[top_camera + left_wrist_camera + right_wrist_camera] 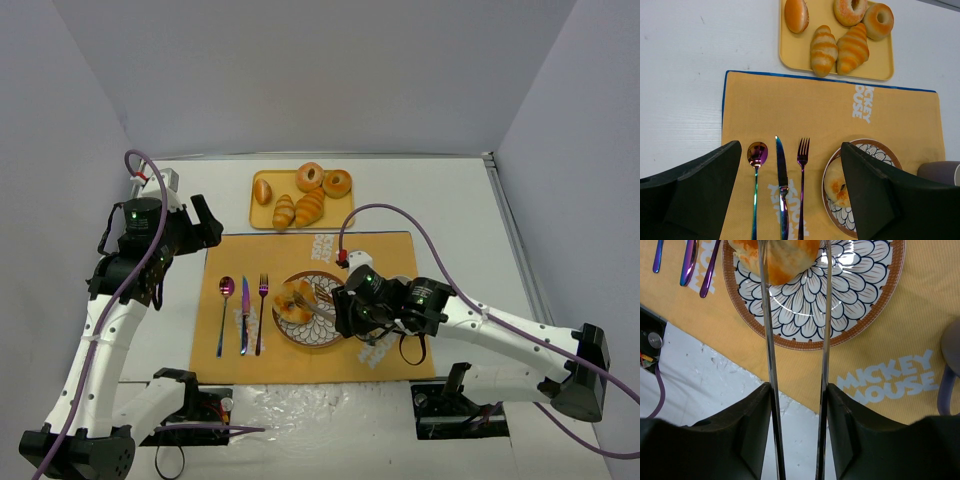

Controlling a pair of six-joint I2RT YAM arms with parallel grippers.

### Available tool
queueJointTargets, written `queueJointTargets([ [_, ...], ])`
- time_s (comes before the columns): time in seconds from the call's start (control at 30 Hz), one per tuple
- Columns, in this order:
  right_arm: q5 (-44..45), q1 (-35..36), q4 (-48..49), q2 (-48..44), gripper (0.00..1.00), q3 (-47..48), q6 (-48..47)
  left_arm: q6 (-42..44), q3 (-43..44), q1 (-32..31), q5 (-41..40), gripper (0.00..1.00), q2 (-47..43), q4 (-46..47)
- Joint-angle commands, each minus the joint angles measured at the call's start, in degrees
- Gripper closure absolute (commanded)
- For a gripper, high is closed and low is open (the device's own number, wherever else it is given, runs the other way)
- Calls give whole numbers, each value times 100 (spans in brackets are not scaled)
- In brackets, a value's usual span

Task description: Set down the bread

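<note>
- Judging by the layout, the placing step was at its end. The bread lay on the flower-patterned plate, towards the plate's left half, so the release seemed to be what was in hand.
- The plate sat on the yellow placemat, just right of the spoon, knife and fork.
- The right end effector gripped a pair of metal tongs, its two black fingers pressed against the outsides of the blades.
- The blades stood a little apart and ran almost parallel out to the bread. One crossed the crust and the other lay at its edge. Whether the tips pinched the bread or only flanked it could not be told.
- The next move probably called for letting the tongs spread enough to free the crust. After that, a straight pull back along the blades would avoid dragging the bread off the plate.
- The right arm reached in low from the right side of the desk, forearm nearly level and wrist turned towards the plate from its right rim.
- The left end effector was spread wide and held nothing. It hovered above the placemat's left edge, looking down on the cutlery.
- The left arm stood raised and folded at the elbow, well apart from the plate.
- The remaining pastries sat on the yellow tray beyond the placemat.
</note>
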Motion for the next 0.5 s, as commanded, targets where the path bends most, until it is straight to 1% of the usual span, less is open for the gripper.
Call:
queueJointTargets([
  [0.0, 249, 55, -19, -192, 57, 364, 46, -68, 73, 34, 56, 23, -7, 388],
  [0.27, 374, 64, -139, -247, 57, 544, 55, -68, 73, 34, 65, 23, 5, 393],
  [0.47, 876, 56, -235, -213, 55, 992, 27, -68, 73, 34, 70, 23, -12, 388],
])
